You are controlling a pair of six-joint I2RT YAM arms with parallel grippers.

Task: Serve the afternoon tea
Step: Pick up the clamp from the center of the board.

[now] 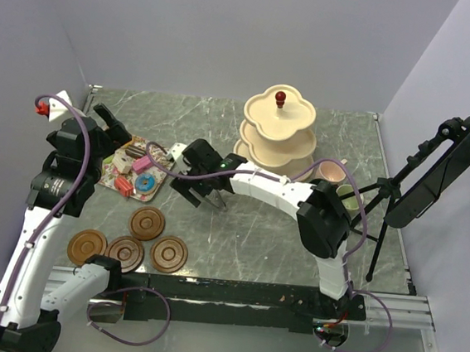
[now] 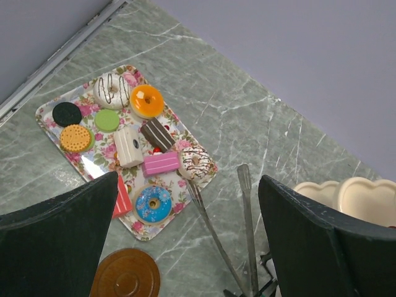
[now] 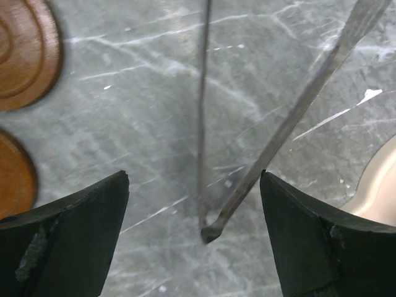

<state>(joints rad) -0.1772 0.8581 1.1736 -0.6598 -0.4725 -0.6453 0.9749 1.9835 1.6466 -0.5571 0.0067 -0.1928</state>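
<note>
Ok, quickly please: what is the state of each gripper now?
The left gripper is open, holding nothing.
The right gripper is open; the thin metal tongs lie between its jaws, not gripped.

Soft, even light from overhead fills the counter (image 1: 247, 227), with only faint shadows under the stand (image 1: 277, 134) near the far edge and a mild sheen on the marble. The right wrist view is blurred on the tongs (image 3: 275, 142) and saucers (image 3: 25, 55); the left wrist view shows the cakes (image 2: 160, 163) sharply.
</note>
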